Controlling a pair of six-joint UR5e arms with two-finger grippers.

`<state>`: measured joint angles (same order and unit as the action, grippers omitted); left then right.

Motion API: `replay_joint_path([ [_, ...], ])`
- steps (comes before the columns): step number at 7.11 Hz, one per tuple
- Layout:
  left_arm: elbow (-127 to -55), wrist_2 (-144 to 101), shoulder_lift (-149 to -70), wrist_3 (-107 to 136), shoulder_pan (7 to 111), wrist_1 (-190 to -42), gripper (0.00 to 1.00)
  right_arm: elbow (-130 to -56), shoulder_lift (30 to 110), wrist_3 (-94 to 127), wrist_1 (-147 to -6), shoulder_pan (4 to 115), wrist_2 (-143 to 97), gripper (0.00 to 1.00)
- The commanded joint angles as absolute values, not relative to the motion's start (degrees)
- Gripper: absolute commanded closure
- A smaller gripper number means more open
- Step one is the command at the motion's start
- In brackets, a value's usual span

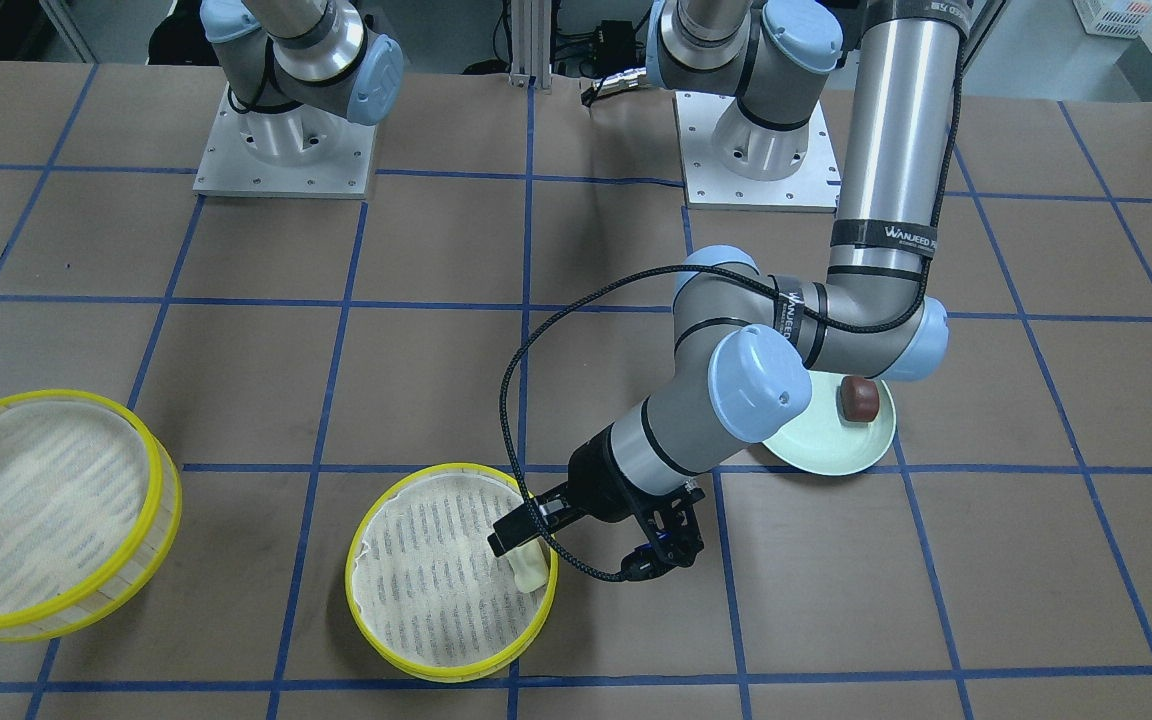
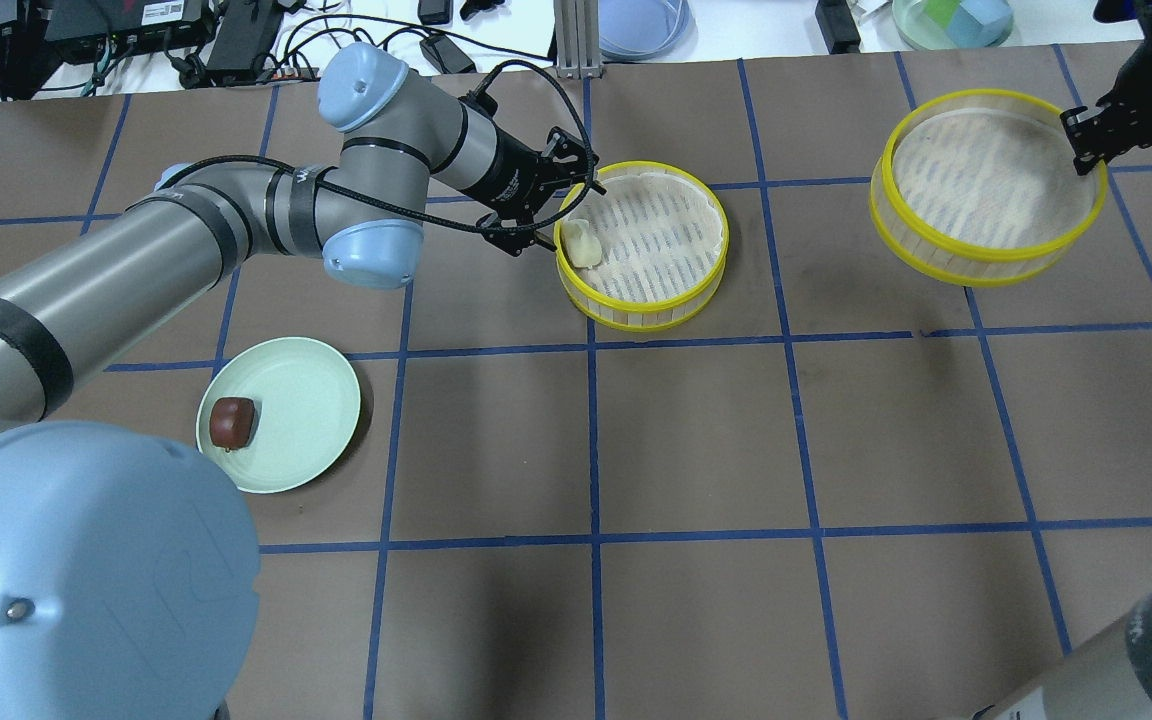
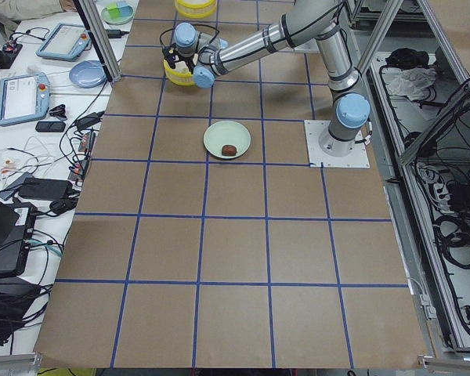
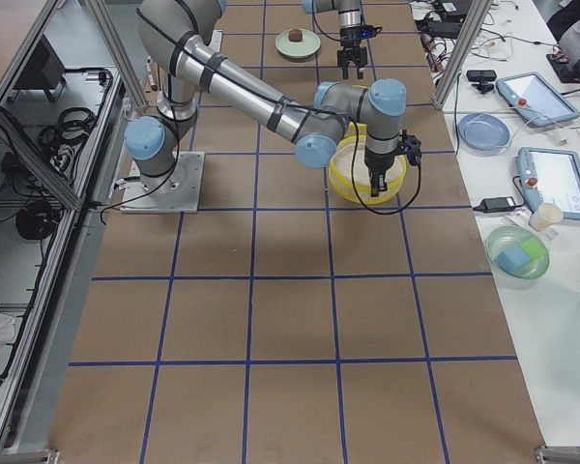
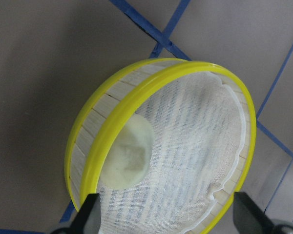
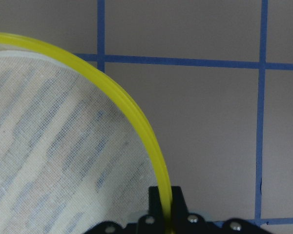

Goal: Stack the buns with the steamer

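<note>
One steamer tier (image 2: 646,300) with a yellow rim and white gauze stands on the table. The pale cream bun (image 2: 581,243) lies inside it against the rim, also seen in the left wrist view (image 5: 129,156). My left gripper (image 2: 549,200) is open and empty, above that rim and the bun. The dark reddish-brown bun (image 2: 233,422) sits on the mint-green plate (image 2: 311,400). My right gripper (image 2: 1086,145) is shut on the rim of the second steamer tier (image 2: 986,240). It holds the tier tilted, a little above the table, and the fingers (image 6: 178,204) pinch the rim.
The left arm's wrist hangs over part of the plate in the front-facing view (image 1: 836,455). Tablets, bowls and cables lie on the white bench (image 2: 736,30) beyond the table's far edge. Brown paper with blue grid tape covers the table (image 2: 696,440).
</note>
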<state>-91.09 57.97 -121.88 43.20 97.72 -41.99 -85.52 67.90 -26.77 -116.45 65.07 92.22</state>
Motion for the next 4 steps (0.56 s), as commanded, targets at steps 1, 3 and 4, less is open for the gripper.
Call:
replay_joint_path([
  [1, -90.36, 63.84, -120.24, 37.85, 97.13, -44.01, 0.02, -85.52, 69.60, -22.09, -114.54, 68.09, 92.11, 1.00],
  [3, -90.35, 75.16, -115.61, 19.68, 91.26, -53.47, 0.01, -85.69, 70.66, -13.41, -114.17, 75.46, 92.28, 1.00],
  [4, -90.44, 80.02, -112.44, 12.81, 89.49, -60.57, 0.01, -85.95, 71.10, -9.27, -114.34, 79.15, 92.20, 1.00],
])
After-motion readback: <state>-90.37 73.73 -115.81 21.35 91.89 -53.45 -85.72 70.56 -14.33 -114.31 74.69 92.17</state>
